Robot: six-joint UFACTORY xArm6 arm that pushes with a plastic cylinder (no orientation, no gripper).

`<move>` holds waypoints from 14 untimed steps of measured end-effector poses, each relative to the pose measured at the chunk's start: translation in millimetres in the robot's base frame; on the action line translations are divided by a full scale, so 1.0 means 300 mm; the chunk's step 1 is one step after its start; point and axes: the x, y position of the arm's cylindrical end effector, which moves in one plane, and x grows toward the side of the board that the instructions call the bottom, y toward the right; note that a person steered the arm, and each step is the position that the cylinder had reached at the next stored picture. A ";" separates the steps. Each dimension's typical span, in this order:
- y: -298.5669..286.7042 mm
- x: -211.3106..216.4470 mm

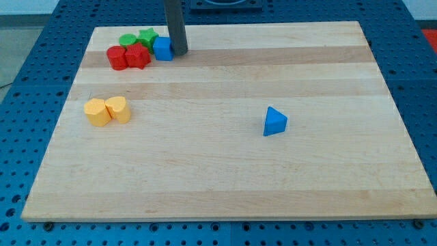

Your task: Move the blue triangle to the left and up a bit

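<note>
A pale wooden bench (pixel 225 178) made of glued planks is seen resting on a blue perforated base (pixel 416 82). The blue triangle (pixel 274 122) is found alone on the bench, somewhat toward the view's right edge and about midway between the top and bottom edges, well apart from every other block.

The dark rod (pixel 175 24) is seen coming down from the view's top, and my tip (pixel 179 52) is placed on the bench near the top-left corner, just beside the right face of a blue cube (pixel 162 48); whether the two actually touch cannot be told. The tip is far from the blue triangle, up and to the view's left of it.

The blue cube is packed into a cluster near the top-left corner: two red blocks (pixel 129 57) lie side by side just left of it, their shapes not clearly made out, and behind them a green round block (pixel 128 41) and a green star-like block (pixel 147 36) are set close to the top edge.

Two yellow blocks (pixel 107 110) are seen touching each other near the left edge, below the cluster.

No hand is fitted to this arm, so no released or clenched state can be told. No brand, label or writing can be read anywhere.
</note>
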 end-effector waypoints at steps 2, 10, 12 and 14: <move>0.402 0.055; 0.255 0.574; 0.435 0.774; 0.017 0.616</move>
